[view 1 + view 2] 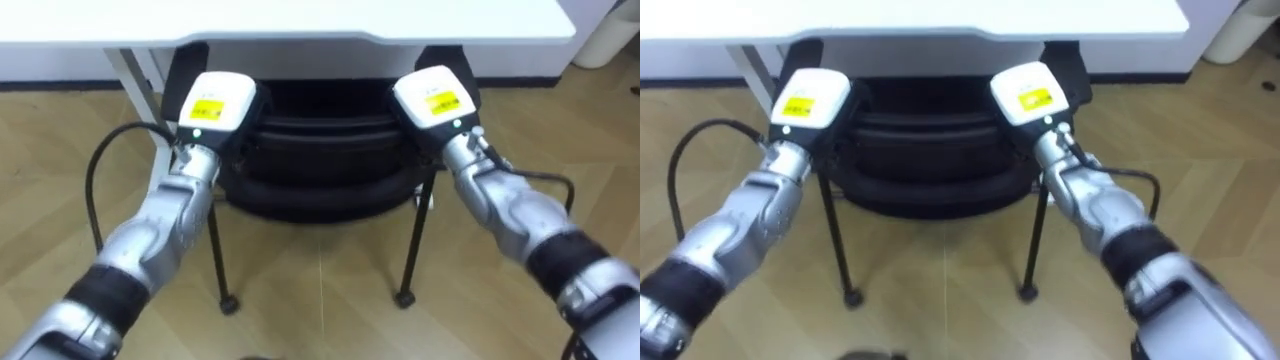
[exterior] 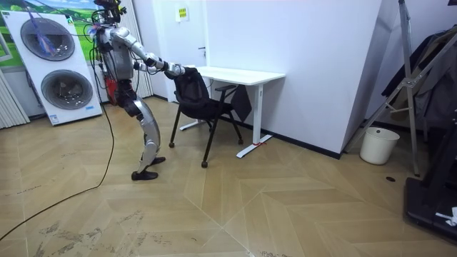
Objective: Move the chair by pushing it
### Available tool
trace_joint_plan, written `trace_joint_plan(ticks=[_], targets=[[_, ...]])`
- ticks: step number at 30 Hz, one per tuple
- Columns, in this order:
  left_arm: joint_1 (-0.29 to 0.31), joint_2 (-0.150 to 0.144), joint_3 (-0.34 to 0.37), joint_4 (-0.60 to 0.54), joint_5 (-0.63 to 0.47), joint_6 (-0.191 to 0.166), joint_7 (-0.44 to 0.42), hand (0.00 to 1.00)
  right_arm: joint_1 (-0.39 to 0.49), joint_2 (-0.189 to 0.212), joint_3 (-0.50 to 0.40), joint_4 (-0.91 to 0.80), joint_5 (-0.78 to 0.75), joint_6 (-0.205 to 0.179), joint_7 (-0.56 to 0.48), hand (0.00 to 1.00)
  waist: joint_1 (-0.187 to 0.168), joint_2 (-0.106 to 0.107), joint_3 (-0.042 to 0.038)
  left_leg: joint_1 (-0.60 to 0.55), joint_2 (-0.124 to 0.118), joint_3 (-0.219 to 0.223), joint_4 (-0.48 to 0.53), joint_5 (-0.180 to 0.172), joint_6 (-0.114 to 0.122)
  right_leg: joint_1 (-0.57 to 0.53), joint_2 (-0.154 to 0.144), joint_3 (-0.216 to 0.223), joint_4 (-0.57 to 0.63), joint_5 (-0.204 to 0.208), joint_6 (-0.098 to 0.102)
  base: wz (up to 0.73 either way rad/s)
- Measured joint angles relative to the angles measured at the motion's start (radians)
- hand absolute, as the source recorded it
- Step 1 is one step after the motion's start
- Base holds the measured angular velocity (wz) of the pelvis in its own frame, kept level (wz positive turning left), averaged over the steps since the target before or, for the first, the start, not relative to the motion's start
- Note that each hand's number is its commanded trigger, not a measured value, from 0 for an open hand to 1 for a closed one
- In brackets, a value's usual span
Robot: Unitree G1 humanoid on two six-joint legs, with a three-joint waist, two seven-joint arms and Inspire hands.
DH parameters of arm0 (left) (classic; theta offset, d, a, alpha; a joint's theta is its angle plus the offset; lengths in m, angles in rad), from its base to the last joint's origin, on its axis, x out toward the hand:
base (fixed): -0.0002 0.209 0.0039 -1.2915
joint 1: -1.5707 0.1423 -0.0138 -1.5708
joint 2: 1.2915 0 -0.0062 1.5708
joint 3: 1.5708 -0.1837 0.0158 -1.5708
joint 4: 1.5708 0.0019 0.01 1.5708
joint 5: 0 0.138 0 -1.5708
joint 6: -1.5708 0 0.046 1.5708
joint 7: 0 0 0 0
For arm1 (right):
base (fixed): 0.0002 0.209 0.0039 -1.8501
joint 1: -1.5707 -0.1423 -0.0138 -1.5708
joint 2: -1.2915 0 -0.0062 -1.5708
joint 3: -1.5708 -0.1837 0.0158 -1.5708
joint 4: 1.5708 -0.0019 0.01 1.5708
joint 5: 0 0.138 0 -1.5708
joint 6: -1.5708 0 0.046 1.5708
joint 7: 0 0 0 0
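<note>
A black chair (image 1: 320, 160) on thin black legs stands in front of me, its seat partly under the white desk (image 1: 300, 20). My left hand (image 1: 215, 105) rests at the left end of the chair's backrest. At the backrest's right end is my right hand (image 1: 437, 100). In the room view I stand behind the chair (image 2: 203, 107), with both arms stretched out to its backrest, and the desk (image 2: 239, 74) lies just beyond it.
The desk stands against a white wall. A white bin (image 2: 378, 145) sits by the wall at the room view's right, next to a metal rack (image 2: 418, 86). Stacked washing machines (image 2: 61, 64) stand behind me. Wood floor lies open all around.
</note>
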Motion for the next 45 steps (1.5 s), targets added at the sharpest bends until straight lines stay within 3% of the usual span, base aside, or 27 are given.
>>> trace_joint_plan(ticks=[1,3,6,7,8,9,10,11,12,14,15,17,23,29,30,33,35,36,38,39,43,45], targets=[[0.000,0.002,0.000,-0.003,0.000,0.000,-0.003,1.00,-0.001,0.000,0.000,0.002,0.002,0.000,0.000,1.00,0.006,0.001,0.0004,-0.002,0.005,0.003,0.023,-0.018,0.001,-0.006,-0.003,0.005,0.026,0.009,-0.015,-0.24],[-0.012,0.012,-0.001,-0.006,0.003,-0.002,-0.012,1.00,-0.011,0.019,-0.005,0.023,0.008,0.002,-0.005,1.00,0.037,0.010,0.0048,-0.002,0.029,0.012,0.108,-0.093,0.007,-0.022,-0.017,0.009,0.129,0.038,-0.041,-0.24],[-0.023,0.033,-0.001,-0.002,0.003,-0.008,-0.017,1.00,-0.010,0.035,-0.001,0.041,0.021,0.002,-0.028,1.00,0.042,0.020,0.0094,0.012,0.036,-0.006,0.155,-0.138,0.011,-0.044,-0.036,0.002,0.221,0.099,-0.051,0.04],[-0.023,0.040,0.001,-0.001,0.003,-0.011,-0.017,1.00,-0.006,0.039,0.001,0.035,0.022,0.002,-0.032,1.00,0.043,0.024,0.0108,0.014,0.042,-0.008,0.160,-0.142,0.008,-0.053,-0.036,0.004,0.232,0.110,-0.048,-0.07],[-0.031,0.050,0.004,-0.001,0.000,-0.014,-0.015,1.00,-0.007,0.040,0.011,0.021,0.040,0.007,-0.034,1.00,0.053,0.026,0.0113,0.011,0.053,-0.011,0.171,-0.151,0.002,-0.075,-0.035,0.016,0.236,0.090,-0.033,-0.17],[-0.044,0.055,0.005,0.004,-0.006,-0.014,-0.015,1.00,-0.016,0.040,0.017,0.015,0.047,0.016,-0.039,1.00,0.059,0.030,0.0131,-0.002,0.059,-0.011,0.186,-0.156,-0.001,-0.111,-0.049,0.040,0.195,0.055,-0.020,-0.16],[-0.046,0.054,0.005,0.013,-0.007,-0.015,-0.015,1.00,-0.018,0.041,0.017,0.016,0.047,0.019,-0.042,1.00,0.061,0.033,0.0155,-0.005,0.063,-0.010,0.193,-0.157,-0.002,-0.126,-0.061,0.051,0.158,0.049,-0.016,-0.04],[-0.055,0.052,0.006,0.026,-0.008,-0.020,-0.016,1.00,-0.020,0.046,0.017,0.020,0.047,0.022,-0.045,1.00,0.063,0.031,0.0161,-0.008,0.066,-0.006,0.200,-0.160,-0.007,-0.140,-0.084,0.056,0.039,0.071,-0.023,-0.07],[-0.053,0.044,0.013,0.026,-0.008,-0.018,-0.014,1.00,-0.026,0.051,0.017,0.032,0.041,0.021,-0.049,1.00,0.072,0.033,0.0127,-0.008,0.078,-0.006,0.205,-0.164,-0.019,-0.135,-0.075,0.050,0.003,0.073,-0.034,-0.17],[-0.049,0.033,0.026,0.027,-0.009,-0.018,-0.014,1.00,-0.040,0.044,0.019,0.035,0.037,0.019,-0.052,1.00,0.080,0.064,0.0127,-0.021,0.093,-0.013,0.195,-0.159,-0.034,-0.119,-0.043,0.031,-0.045,0.084,-0.068,-0.18],[-0.050,0.025,0.030,0.033,-0.009,-0.016,-0.013,1.00,-0.048,0.038,0.028,0.035,0.037,0.019,-0.052,1.00,0.080,0.068,0.0114,-0.027,0.097,-0.012,0.172,-0.142,-0.044,-0.123,-0.029,0.032,-0.070,0.090,-0.066,0.00],[-0.053,0.025,0.030,0.033,-0.005,-0.014,-0.012,1.00,-0.051,0.034,0.029,0.033,0.037,0.019,-0.048,1.00,0.075,0.062,0.0088,-0.032,0.099,-0.019,0.140,-0.120,-0.050,-0.125,-0.021,0.019,-0.097,0.096,-0.064,0.08],[-0.055,0.039,0.037,0.018,-0.005,-0.016,-0.010,1.00,-0.061,0.033,0.035,0.027,0.038,0.019,-0.048,1.00,0.075,0.051,0.0074,-0.029,0.116,-0.029,0.064,-0.068,-0.061,-0.114,0.014,-0.004,-0.174,0.140,-0.096,0.03],[-0.055,0.049,0.037,0.011,-0.002,-0.018,-0.010,1.00,-0.061,0.035,0.036,0.032,0.038,0.011,-0.049,0.99,0.066,0.042,0.0104,-0.015,0.112,-0.047,0.016,-0.042,-0.066,-0.090,0.024,-0.025,-0.222,0.158,-0.096,0.09],[-0.056,0.049,0.038,0.010,-0.001,-0.018,-0.010,1.00,-0.061,0.035,0.035,0.032,0.038,0.010,-0.050,0.90,0.062,0.041,0.0105,-0.016,0.112,-0.049,0.012,-0.039,-0.064,-0.088,0.024,-0.028,-0.226,0.160,-0.095,0.06],[-0.056,0.052,0.038,0.005,0.000,-0.017,-0.010,1.00,-0.062,0.036,0.033,0.035,0.038,0.010,-0.053,0.90,0.052,0.040,0.0113,-0.017,0.106,-0.062,0.006,-0.033,-0.065,-0.084,0.026,-0.035,-0.237,0.167,-0.093,0.08],[-0.056,0.052,0.038,0.001,0.000,-0.014,-0.010,1.00,-0.064,0.036,0.033,0.035,0.038,0.010,-0.053,0.38,0.049,0.040,0.0115,-0.018,0.103,-0.064,-0.008,-0.024,-0.064,-0.083,0.027,-0.038,-0.251,0.175,-0.091,0.05],[-0.056,0.052,0.038,-0.003,0.000,-0.012,-0.011,1.00,-0.066,0.036,0.031,0.034,0.039,0.010,-0.053,0.05,0.047,0.039,0.0118,-0.018,0.101,-0.064,-0.017,-0.018,-0.062,-0.083,0.027,-0.039,-0.260,0.181,-0.090,0.00],[-0.056,0.053,0.038,-0.008,0.001,-0.011,-0.012,0.61,-0.068,0.036,0.028,0.035,0.044,0.010,-0.050,0.00,0.046,0.039,0.0118,-0.018,0.101,-0.064,-0.022,-0.015,-0.061,-0.082,0.031,-0.040,-0.269,0.188,-0.089,0.00],[-0.056,0.053,0.037,-0.010,0.002,-0.010,-0.013,0.00,-0.068,0.037,0.024,0.035,0.049,0.011,-0.044,0.00,0.046,0.039,0.0118,-0.017,0.102,-0.066,-0.024,-0.013,-0.060,-0.079,0.037,-0.041,-0.279,0.194,-0.090,0.00],[-0.056,0.049,0.038,-0.027,0.002,0.000,-0.032,0.00,-0.070,0.043,-0.008,0.036,0.085,0.012,-0.015,0.00,0.045,0.040,0.0116,-0.016,0.103,-0.064,-0.031,-0.008,-0.056,-0.077,0.042,-0.041,-0.298,0.208,-0.083,0.00],[-0.061,0.031,0.046,-0.033,-0.012,0.010,-0.043,0.00,-0.073,0.044,-0.016,0.051,0.116,0.012,-0.008,0.00,0.045,0.040,0.0111,-0.012,0.099,-0.060,-0.054,0.006,-0.054,-0.076,0.042,-0.041,-0.323,0.227,-0.081,0.00]])
